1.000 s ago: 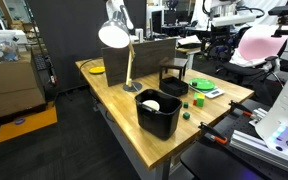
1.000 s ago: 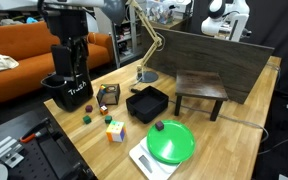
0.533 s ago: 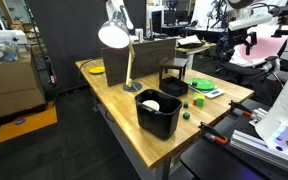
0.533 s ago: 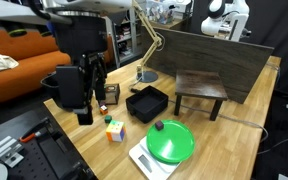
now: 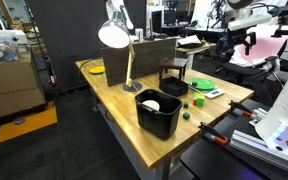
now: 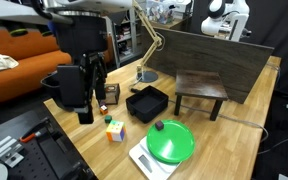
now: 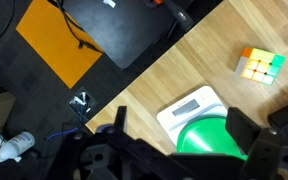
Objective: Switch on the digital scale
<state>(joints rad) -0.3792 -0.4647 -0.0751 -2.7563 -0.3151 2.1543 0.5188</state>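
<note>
The digital scale [image 6: 141, 157] is a thin whitish slab at the table's front edge, and a green plate [image 6: 171, 142] covers most of it. It also shows in an exterior view [image 5: 211, 94] and in the wrist view [image 7: 191, 107], where its display end sticks out from under the green plate [image 7: 220, 142]. My gripper [image 6: 90, 98] hangs open and empty above the table, to the left of the scale and well above it. In the wrist view its two fingers [image 7: 181, 138] stand wide apart, with the scale between them below. High in an exterior view the gripper [image 5: 238, 42] is small.
A colourful cube [image 6: 115, 130] lies between the gripper and the scale; it also shows in the wrist view [image 7: 259, 64]. A tall black bin [image 6: 60, 92], a low black tray [image 6: 147, 103], a small wooden stool [image 6: 200, 90] and a desk lamp [image 6: 145, 48] stand behind.
Over the last second the gripper moved further away from the tall black bin. Only the gripper has moved a little in the last half second.
</note>
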